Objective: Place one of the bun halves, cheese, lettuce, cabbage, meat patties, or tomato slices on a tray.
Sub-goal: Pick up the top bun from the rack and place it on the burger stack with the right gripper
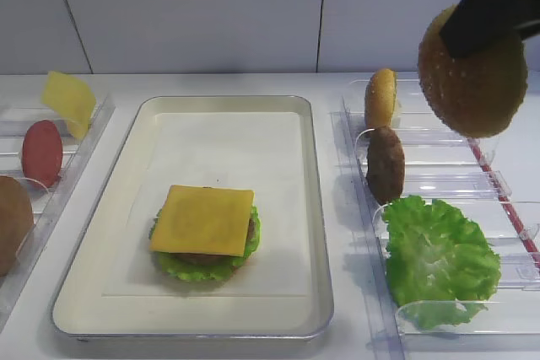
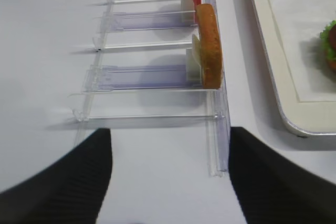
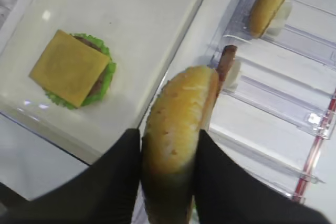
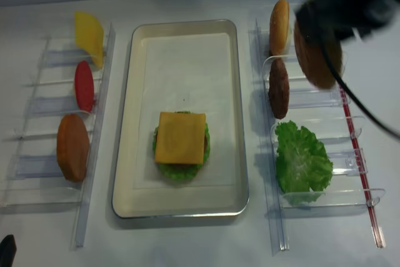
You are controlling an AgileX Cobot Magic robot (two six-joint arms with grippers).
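Note:
My right gripper point(image 3: 169, 150) is shut on the domed, sesame-speckled bun half point(image 3: 181, 114), which it holds on edge. In the high view this bun point(image 1: 472, 73) hangs in the air above the right rack, to the right of the tray point(image 1: 228, 141). On the tray's paper liner lies a stack with a yellow cheese slice point(image 1: 202, 219) on top, a meat patty and green lettuce under it. My left gripper point(image 2: 169, 132) is open and holds nothing, well above the white table at the near end of the left rack.
The clear left rack point(image 2: 142, 77) holds a cheese slice point(image 1: 69, 100), a tomato slice point(image 1: 42, 153) and a brown bun half point(image 1: 13, 221). The right rack point(image 1: 439, 183) holds a plain bun half point(image 1: 381, 99), a meat patty point(image 1: 386, 164) and lettuce point(image 1: 439, 259).

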